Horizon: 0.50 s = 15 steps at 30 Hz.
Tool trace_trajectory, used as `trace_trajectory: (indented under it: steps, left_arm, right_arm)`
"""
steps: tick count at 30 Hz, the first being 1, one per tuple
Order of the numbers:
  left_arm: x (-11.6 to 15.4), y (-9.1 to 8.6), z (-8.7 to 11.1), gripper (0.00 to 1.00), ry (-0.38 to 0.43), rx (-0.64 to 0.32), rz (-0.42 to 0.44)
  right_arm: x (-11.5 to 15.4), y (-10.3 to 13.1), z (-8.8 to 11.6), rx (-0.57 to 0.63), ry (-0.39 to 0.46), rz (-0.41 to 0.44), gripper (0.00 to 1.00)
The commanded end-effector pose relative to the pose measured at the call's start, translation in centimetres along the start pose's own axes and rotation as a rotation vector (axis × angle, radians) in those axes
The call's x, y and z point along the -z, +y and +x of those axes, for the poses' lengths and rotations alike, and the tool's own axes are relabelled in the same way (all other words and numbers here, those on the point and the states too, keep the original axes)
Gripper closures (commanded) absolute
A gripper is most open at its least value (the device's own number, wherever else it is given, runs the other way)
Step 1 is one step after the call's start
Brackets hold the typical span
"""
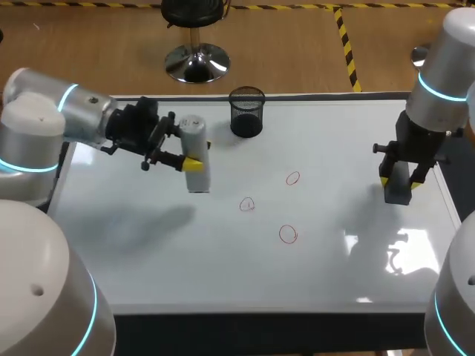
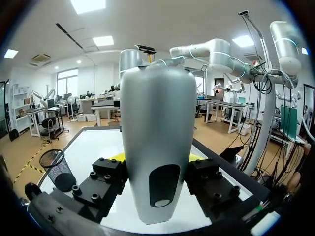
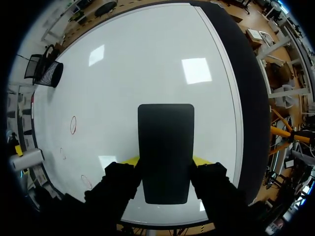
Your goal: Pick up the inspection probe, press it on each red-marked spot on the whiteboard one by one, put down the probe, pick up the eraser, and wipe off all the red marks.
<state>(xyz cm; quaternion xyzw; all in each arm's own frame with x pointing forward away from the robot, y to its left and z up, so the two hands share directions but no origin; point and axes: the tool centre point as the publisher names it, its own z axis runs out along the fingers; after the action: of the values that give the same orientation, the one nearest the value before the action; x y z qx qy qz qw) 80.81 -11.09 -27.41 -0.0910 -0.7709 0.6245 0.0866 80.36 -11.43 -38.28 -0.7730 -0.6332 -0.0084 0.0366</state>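
My left pincer (image 1: pixel 193 162) grasps the probe (image 1: pixel 194 132), my right pincer (image 1: pixel 399 180) the eraser (image 1: pixel 398 194), each between the fingers; red marks (image 1: pixel 246 204) lie at 4 o'clock from the probe.

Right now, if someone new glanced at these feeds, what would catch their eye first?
The big grey probe, clamped in the left gripper over the left part of the whiteboard, stands out first. Next comes the black eraser, held in the right gripper near the board's right edge. Between them are three red marks, with a black mesh cup at the far edge.
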Motion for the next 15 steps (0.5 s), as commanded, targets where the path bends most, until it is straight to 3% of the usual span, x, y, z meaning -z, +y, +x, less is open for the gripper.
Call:
trace_trajectory:
  steps: [1, 15]
  left_arm:
    - [1.8, 0.3, 1.1, 1.00, -0.013, 0.000, 0.006]
    - [5.0, 1.1, 2.1, 1.00, -0.024, -0.013, 0.002]
  right_arm:
    - [0.2, 0.0, -0.1, 0.001, 0.001, 0.001, 1.00]
    - [0.2, 0.0, -0.1, 0.001, 0.001, 0.001, 1.00]
